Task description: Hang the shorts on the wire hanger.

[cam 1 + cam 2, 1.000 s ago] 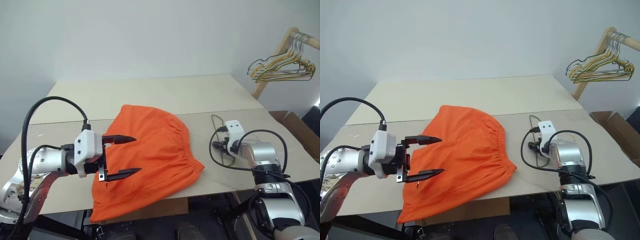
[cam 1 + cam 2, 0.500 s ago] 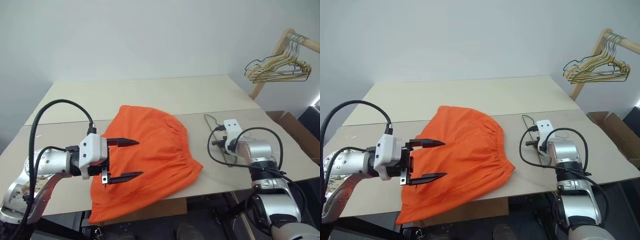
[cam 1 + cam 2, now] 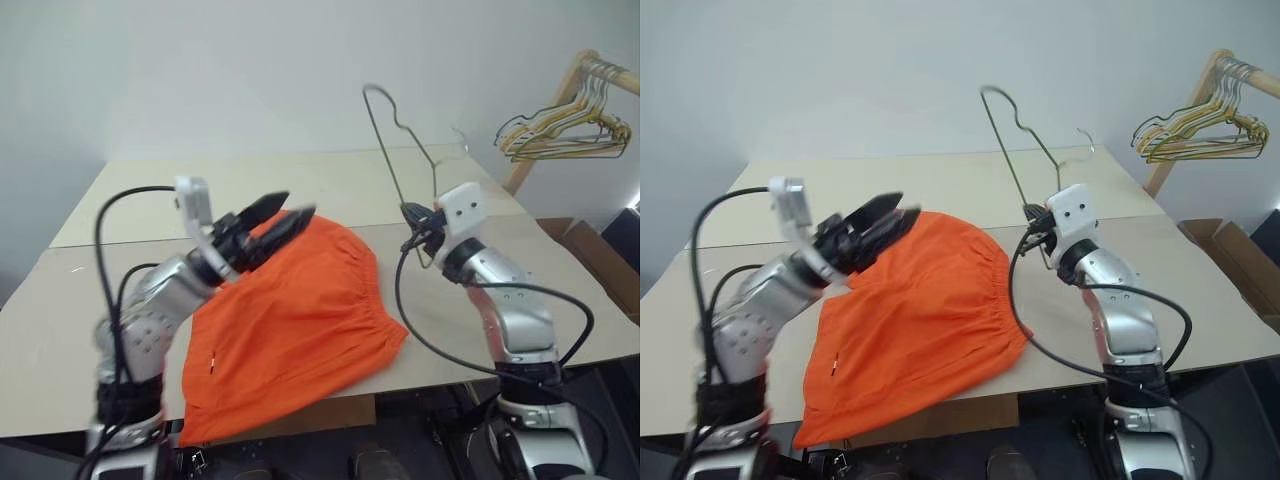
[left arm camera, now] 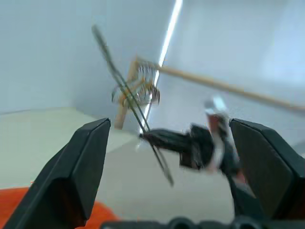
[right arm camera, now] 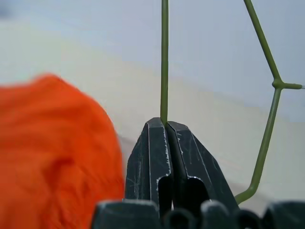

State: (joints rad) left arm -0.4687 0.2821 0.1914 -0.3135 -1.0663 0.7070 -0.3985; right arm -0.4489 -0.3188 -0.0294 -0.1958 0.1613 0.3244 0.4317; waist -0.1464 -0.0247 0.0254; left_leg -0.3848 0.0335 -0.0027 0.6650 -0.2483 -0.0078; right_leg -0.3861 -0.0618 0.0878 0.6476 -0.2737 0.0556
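Note:
The orange shorts (image 3: 300, 320) lie spread on the table (image 3: 330, 185), one leg hanging over the near edge. My right gripper (image 3: 408, 213) is shut on the thin wire hanger (image 3: 384, 150) and holds it upright above the table, to the right of the shorts' waistband. The right wrist view shows the fingers (image 5: 155, 143) clamped on one wire of the hanger (image 5: 164, 57). My left gripper (image 3: 298, 205) hangs open over the shorts' far edge, pointing toward the hanger. Between its spread fingers (image 4: 81, 176), the left wrist view shows the right gripper (image 4: 190, 145) and the hanger (image 4: 128, 90).
A wooden rack (image 3: 545, 120) at the back right carries several more wire hangers (image 3: 565, 140). A cardboard box (image 3: 600, 265) sits beside the table's right edge. Bare tabletop lies behind and to the left of the shorts.
My right gripper has lifted the hanger off the table, up and to the left. My left gripper rose from over the shorts' near part, rolled and swung forward toward the hanger.

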